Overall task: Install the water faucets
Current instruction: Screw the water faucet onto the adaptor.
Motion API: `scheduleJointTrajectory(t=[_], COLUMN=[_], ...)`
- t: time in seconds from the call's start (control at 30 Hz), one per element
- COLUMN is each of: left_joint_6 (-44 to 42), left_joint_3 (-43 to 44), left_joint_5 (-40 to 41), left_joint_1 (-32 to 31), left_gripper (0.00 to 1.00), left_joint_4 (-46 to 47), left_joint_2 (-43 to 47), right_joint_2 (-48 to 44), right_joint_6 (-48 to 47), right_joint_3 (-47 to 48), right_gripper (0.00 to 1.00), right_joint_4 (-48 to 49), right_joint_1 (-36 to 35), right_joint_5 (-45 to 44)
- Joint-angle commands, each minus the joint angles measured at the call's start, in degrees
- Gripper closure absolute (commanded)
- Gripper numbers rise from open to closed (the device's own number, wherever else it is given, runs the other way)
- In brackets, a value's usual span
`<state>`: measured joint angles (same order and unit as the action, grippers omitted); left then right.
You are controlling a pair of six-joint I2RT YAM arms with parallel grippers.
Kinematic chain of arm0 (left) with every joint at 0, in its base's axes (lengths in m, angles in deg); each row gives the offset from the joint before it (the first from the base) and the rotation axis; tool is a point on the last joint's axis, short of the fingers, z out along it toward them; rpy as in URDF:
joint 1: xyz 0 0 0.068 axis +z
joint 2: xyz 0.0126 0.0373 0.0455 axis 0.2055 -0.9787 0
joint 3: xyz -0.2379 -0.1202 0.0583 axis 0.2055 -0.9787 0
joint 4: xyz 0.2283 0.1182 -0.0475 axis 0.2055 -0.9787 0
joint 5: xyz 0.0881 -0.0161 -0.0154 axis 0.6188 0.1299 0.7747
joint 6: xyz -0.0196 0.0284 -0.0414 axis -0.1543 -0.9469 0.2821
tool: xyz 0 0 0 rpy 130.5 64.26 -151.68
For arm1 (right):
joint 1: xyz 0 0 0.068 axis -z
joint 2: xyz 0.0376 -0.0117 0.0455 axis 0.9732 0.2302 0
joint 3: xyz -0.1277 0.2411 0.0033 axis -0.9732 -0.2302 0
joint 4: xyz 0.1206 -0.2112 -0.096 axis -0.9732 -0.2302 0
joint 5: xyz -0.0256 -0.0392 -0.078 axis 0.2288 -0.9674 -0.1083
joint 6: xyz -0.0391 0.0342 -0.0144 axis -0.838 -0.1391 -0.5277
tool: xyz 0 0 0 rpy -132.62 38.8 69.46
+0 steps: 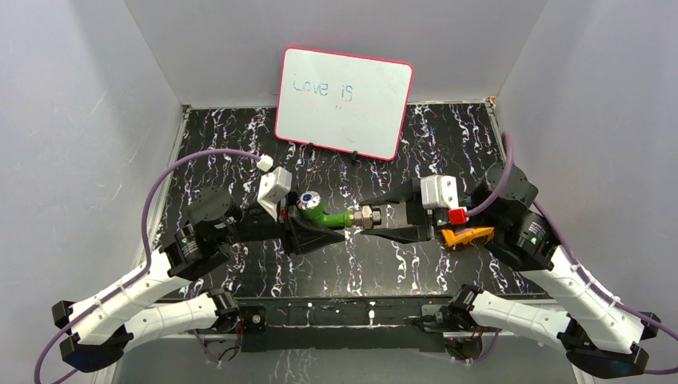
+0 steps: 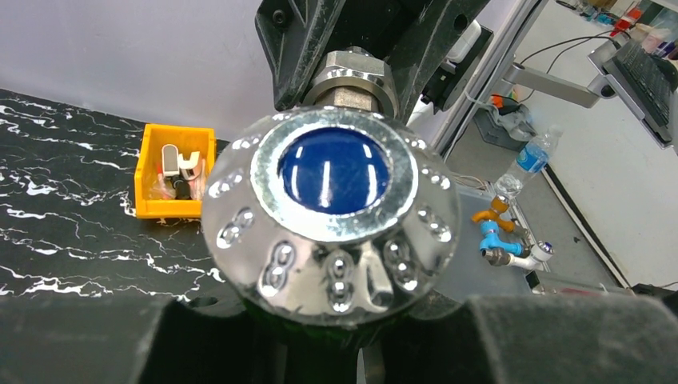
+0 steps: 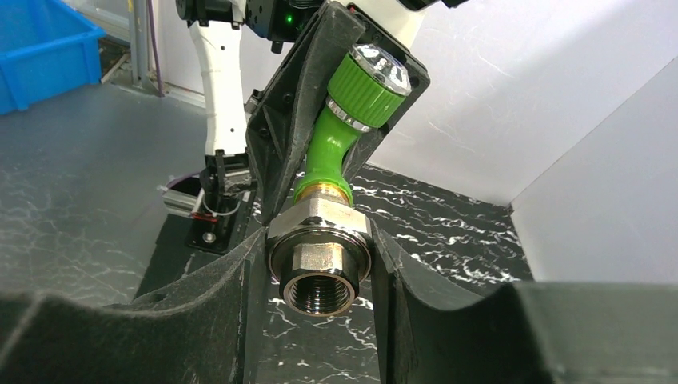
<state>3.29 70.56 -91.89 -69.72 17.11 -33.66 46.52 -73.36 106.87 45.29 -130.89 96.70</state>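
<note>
The water faucet (image 1: 332, 218) hangs level above the black marbled table, between the two arms. It has a green angled body (image 3: 336, 152), a round blue-and-silver knob (image 2: 344, 216) and a silver threaded fitting (image 3: 320, 256). My left gripper (image 1: 320, 228) is shut on the green body just below the knob, which fills the left wrist view and hides the gripper's fingertips. My right gripper (image 3: 320, 276) comes from the opposite side. Its two dark fingers (image 3: 240, 304) press against both flanks of the fitting's wide hex nut, and the open threaded end faces its camera.
An orange tray (image 1: 468, 236) with small white, pink and black things sits on the table by the right wrist. A whiteboard (image 1: 344, 102) leans at the back. White walls close three sides. Beyond the enclosure lie more taps (image 2: 504, 240) and a blue bin (image 3: 40, 48).
</note>
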Motion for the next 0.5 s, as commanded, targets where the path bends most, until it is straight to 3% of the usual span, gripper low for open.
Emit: scheduleJointTrajectory(t=[0.0, 0.3, 0.47], left_joint_6=[-3.22, -17.13, -27.17], left_joint_3=[0.37, -3.25, -3.96], left_joint_5=[0.77, 2.69, 2.68], left_joint_1=[-0.14, -0.15, -0.16], left_gripper=[1.00, 1.00, 1.00], left_joint_4=[5.24, 10.37, 10.51], left_joint_2=[1.52, 3.57, 4.14], right_joint_2=[-0.19, -0.21, -0.65], right_joint_6=[8.76, 26.34, 34.86], right_joint_3=[-0.51, -5.01, -5.05], right_gripper=[0.80, 1.00, 1.00], right_joint_4=[4.78, 8.93, 10.26], right_joint_1=[-0.32, -0.31, -0.28], right_joint_5=[-0.93, -2.70, -7.80])
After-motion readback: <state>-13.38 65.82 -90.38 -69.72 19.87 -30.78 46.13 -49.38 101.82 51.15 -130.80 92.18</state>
